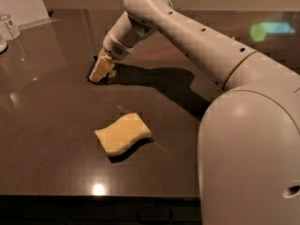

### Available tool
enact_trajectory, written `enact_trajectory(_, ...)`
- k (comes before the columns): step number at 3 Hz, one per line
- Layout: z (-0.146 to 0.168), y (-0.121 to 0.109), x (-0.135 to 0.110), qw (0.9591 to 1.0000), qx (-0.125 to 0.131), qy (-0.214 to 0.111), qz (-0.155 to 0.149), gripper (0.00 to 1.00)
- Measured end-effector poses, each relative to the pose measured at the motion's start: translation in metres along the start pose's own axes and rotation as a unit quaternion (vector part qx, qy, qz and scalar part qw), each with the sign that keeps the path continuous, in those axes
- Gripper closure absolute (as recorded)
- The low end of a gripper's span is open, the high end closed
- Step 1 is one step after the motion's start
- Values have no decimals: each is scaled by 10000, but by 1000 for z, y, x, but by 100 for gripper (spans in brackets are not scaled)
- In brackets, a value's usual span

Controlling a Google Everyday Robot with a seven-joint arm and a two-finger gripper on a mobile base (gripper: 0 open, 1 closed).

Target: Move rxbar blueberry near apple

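The rxbar blueberry (pixel 91 75) lies flat on the dark table (pixel 47 125) at the back left. Only a thin dark edge of it shows beside and under my gripper. My gripper (pixel 101 70) is down on top of the bar, reaching in from the right. The apple is hidden behind my arm's large pale body (pixel 248 144) on the right.
A pale yellow wavy sponge (pixel 123 134) lies in the middle of the table, in front of the bar. A clear bottle (pixel 9 25) and a white board (pixel 23 1) stand at the far left corner. The table's front edge (pixel 93 197) runs along the bottom.
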State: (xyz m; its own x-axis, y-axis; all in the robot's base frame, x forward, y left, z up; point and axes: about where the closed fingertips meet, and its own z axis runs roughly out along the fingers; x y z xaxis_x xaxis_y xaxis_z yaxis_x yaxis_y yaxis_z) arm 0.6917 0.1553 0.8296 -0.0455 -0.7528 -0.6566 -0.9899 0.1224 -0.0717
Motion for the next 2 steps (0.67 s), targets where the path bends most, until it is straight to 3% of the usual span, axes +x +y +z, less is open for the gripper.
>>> enact_trajectory(2, -8, 5, -3, 9999, -23, 112, 15, 92)
